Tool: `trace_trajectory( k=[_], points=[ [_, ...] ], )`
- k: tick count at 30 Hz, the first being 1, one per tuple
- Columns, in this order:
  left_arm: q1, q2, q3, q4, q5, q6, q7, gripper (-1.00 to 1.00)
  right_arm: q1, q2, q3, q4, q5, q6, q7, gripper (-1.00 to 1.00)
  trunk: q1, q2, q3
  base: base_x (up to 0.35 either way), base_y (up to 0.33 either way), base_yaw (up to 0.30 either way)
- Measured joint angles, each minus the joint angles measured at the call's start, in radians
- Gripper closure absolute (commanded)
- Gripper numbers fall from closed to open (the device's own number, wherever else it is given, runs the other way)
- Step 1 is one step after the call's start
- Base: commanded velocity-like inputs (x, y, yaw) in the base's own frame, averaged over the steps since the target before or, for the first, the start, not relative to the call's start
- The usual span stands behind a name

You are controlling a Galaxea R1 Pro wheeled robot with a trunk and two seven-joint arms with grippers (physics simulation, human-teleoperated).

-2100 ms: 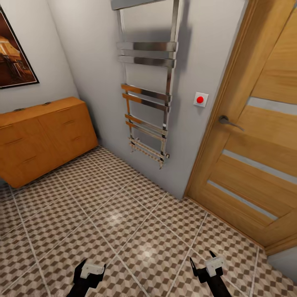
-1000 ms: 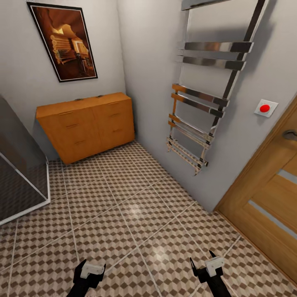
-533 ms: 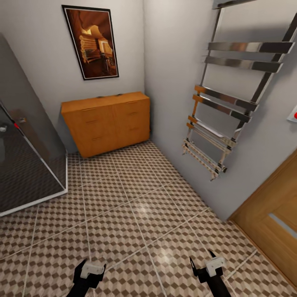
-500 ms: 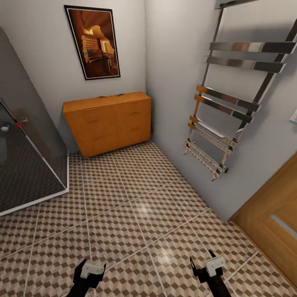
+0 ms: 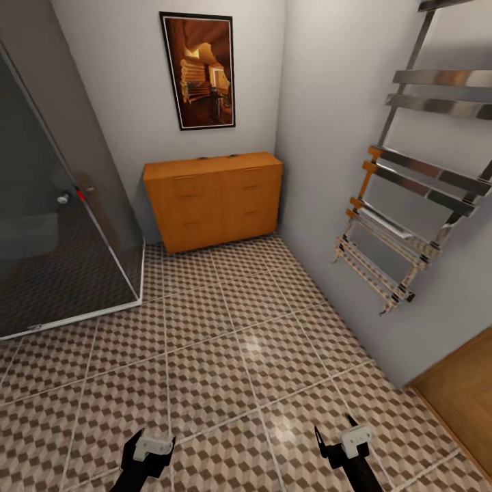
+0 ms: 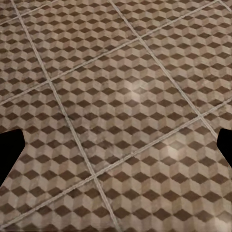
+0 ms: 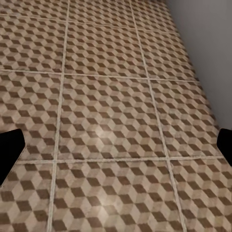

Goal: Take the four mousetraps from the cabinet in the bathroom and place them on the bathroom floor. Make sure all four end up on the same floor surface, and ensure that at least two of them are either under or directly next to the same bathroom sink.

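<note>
cabinet (image 5: 215,201) stands closed against far wall.

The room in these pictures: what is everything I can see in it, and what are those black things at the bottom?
cabinet: one, orange-brown wood, against the far wall in the corner, drawers shut.
small dark items: two, on the cabinet's top, too small to identify.
framed picture: one, brown and orange in a black frame, on the wall above the cabinet.
shower enclosure: one, dark glass with a white base edge, left of the cabinet.
towel rail: one, chrome, on the right wall.
door: one, light wood, lower right, partly in view.
bathroom floor: brown, beige and white cube-pattern tiles.
left gripper: one, black and white, low over the floor, empty.
right gripper: one, black and white, fingers apart, empty.
</note>
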Motion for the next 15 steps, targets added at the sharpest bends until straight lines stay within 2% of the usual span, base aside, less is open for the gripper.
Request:
trace_trajectory(
  k=[6,15],
  points=[
    [0.000,0.000,0.000,0.000,0.000,0.000,0.000,-1.00,0.000,0.000,0.000,0.000,0.000,0.000,0.000,-1.00,0.000,0.000,0.000,0.058,-0.029,0.256],
    [0.000,0.000,0.000,0.000,0.000,0.000,0.000,-1.00,0.000,-0.001,-0.001,0.000,0.000,0.001,0.000,-1.00,-0.001,0.000,0.000,0.249,-0.116,0.060]
  ],
)
